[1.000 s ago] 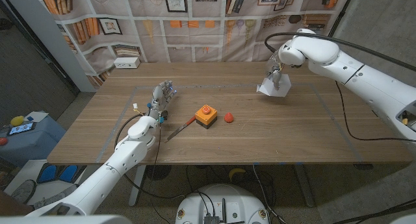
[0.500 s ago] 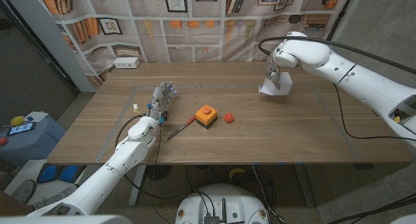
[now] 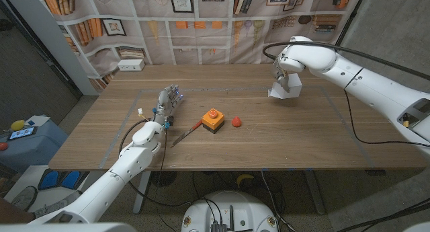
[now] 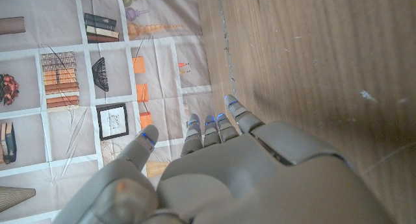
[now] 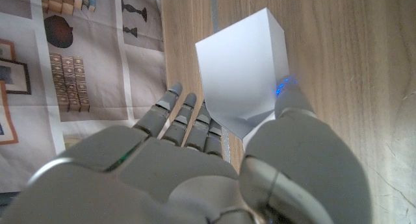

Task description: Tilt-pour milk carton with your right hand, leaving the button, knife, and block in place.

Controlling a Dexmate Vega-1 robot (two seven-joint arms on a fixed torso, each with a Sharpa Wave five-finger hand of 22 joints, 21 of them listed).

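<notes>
Two robot hands over a wooden tabletop: right hand clamped on white milk carton, tilted, at far right; left hand empty, fingers apart, near left. Orange button, knife and small red block mid-table, well apart from carton.

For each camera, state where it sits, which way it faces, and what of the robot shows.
Head view: on the robot's head, looking down over the table; both arms show, left hand and right hand.
Left wrist view: on the left wrist, looking along the left hand at bare wood.
Right wrist view: on the right wrist, looking along the right hand holding the milk carton.
Shared: head and right wrist views show the milk carton.
</notes>
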